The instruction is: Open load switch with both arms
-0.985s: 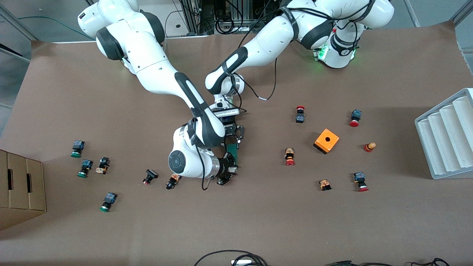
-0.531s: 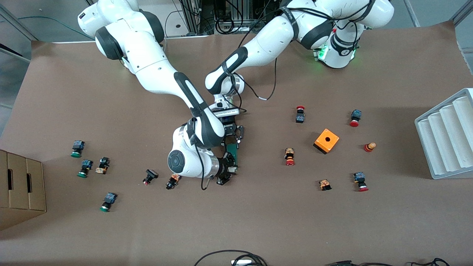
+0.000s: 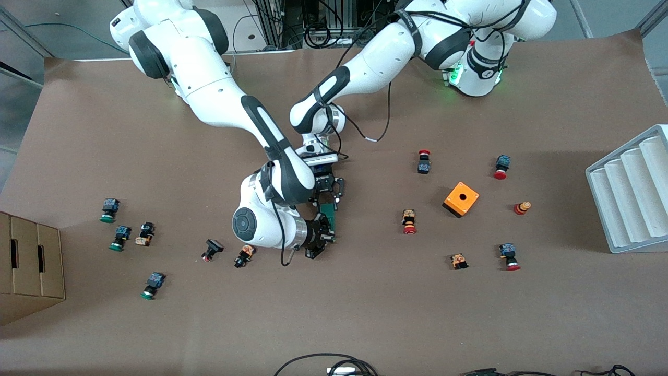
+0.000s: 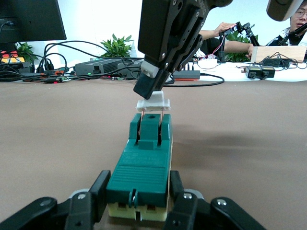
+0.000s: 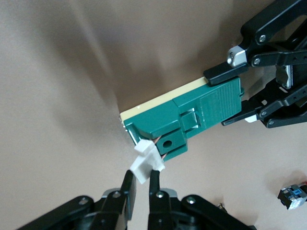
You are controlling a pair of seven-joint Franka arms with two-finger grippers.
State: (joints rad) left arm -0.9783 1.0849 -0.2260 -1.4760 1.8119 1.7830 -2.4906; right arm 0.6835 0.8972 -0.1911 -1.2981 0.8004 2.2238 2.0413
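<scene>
The load switch (image 3: pixel 327 214), a slim dark-green bar on a cream base, lies at the table's middle. My left gripper (image 3: pixel 327 194) is shut on the end of its body farther from the front camera, one finger (image 4: pixel 100 188) pressed on each side of the green housing (image 4: pixel 144 163). My right gripper (image 3: pixel 323 236) is at the switch's nearer end. Its fingertips (image 5: pixel 153 178) are closed on the small white lever (image 5: pixel 145 162), which stands raised off the body (image 5: pixel 201 112) on two thin copper blades. In the left wrist view the right gripper (image 4: pixel 151 91) pinches the lever (image 4: pixel 152 103) from above.
Push buttons lie scattered: several (image 3: pixel 243 256) (image 3: pixel 212 249) toward the right arm's end, several (image 3: pixel 409 221) toward the left arm's. An orange box (image 3: pixel 461 198) sits farther along, with a grey ribbed rack (image 3: pixel 631 193) at that table edge. A cardboard box (image 3: pixel 28 261) stands at the right arm's end.
The right gripper's fingers have closed in on the white lever, and the right arm's wrist has risen slightly. The left arm and the switch body have not moved.
</scene>
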